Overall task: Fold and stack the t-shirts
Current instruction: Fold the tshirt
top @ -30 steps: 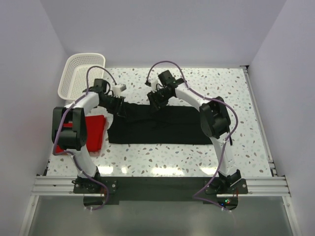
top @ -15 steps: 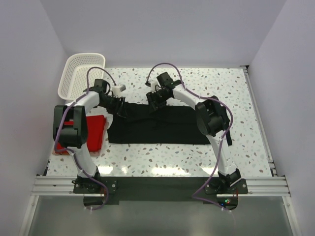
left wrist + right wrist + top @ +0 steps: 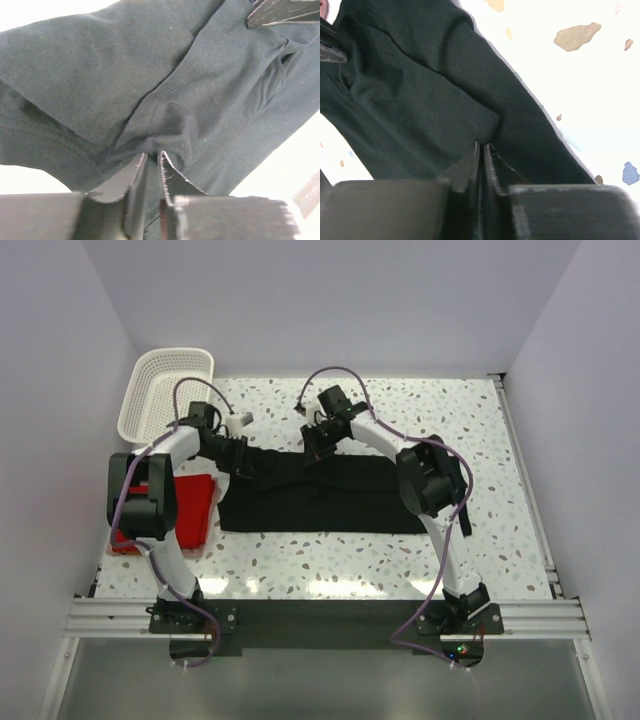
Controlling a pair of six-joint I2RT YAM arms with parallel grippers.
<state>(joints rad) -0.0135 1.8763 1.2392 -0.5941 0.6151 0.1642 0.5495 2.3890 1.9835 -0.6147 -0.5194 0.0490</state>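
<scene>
Speckled white table (image 3: 420,410). Black t-shirt (image 3: 340,502) lies spread across the centre, long side running left to right. Red t-shirt (image 3: 195,508) lies near the left edge. White lattice basket (image 3: 152,390) sits at the far-left corner.

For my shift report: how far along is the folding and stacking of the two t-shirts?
Done: the red t-shirt looks folded, at the left. In hand: the left pincer and the right pincer are shut on a fold of the black t-shirt, which lies as a wide band. Left: finishing its folds and stacking both shirts.
</scene>
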